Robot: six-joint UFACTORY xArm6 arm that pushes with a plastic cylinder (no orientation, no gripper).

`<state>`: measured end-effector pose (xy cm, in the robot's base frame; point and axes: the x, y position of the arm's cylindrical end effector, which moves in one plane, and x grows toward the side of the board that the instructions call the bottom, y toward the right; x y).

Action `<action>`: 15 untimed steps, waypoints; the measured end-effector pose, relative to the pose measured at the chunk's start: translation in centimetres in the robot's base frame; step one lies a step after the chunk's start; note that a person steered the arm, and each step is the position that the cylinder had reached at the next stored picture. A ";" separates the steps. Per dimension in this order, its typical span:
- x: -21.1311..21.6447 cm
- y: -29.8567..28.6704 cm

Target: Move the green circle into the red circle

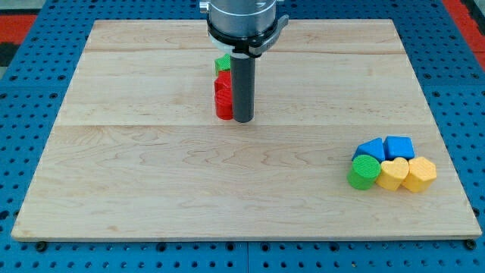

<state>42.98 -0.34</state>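
Observation:
The green circle (pixel 364 172) is a short green cylinder at the view's lower right, at the left end of a cluster of blocks. Red blocks (pixel 223 95) stand in a column near the top centre, partly hidden by the rod, so I cannot tell which is the red circle. My tip (pixel 242 120) rests on the board just right of the lowest red block (pixel 223 108), touching or almost touching it. The tip is far to the upper left of the green circle.
A green block (pixel 223 64) sits at the top of the red column, partly hidden by the arm's head. Beside the green circle lie a yellow heart (pixel 391 174), a yellow hexagon (pixel 419 174) and two blue blocks (pixel 370 150) (pixel 399 146). The wooden board (pixel 151 167) lies on a blue pegboard.

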 end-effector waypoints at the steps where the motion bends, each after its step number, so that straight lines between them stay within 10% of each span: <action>1: 0.0 0.0; 9: 13.9 17.9; 15: 11.0 15.7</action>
<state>54.02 15.34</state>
